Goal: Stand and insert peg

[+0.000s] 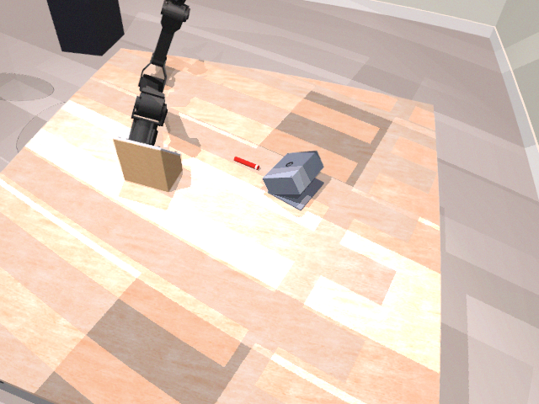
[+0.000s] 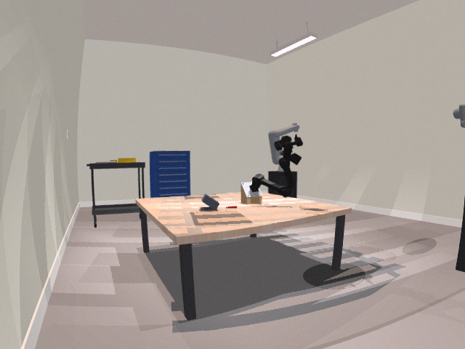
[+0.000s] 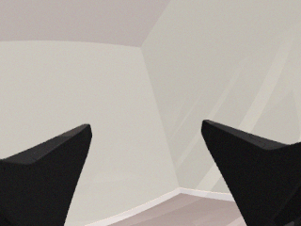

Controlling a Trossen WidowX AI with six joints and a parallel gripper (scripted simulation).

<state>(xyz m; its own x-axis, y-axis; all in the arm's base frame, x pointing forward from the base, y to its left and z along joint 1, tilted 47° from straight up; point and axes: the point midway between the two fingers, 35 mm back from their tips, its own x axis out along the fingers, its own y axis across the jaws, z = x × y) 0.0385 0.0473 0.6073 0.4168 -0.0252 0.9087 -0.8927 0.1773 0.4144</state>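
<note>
A red peg point(image 1: 246, 162) point(image 2: 231, 206) lies flat on the wooden table point(image 1: 217, 304) point(image 2: 225, 225), with its white band at the end nearest the panel. The grey sloped panel point(image 1: 293, 173) point(image 2: 210, 201) stands just beside that end, and its hole point(image 1: 289, 164) shows in the upper face. My gripper point(image 3: 147, 128) point(image 2: 298, 139) is open and empty. It is held high above the arm's base, far from the peg, and faces the wall. It is out of the top view.
A tan wooden block point(image 1: 147, 167) point(image 2: 251, 197) stands in front of the arm's base. Off the table are a dark pedestal point(image 1: 84, 26) with a grey machine point(image 2: 275, 137), a blue drawer cabinet point(image 2: 169, 173) and a black cart point(image 2: 116, 165).
</note>
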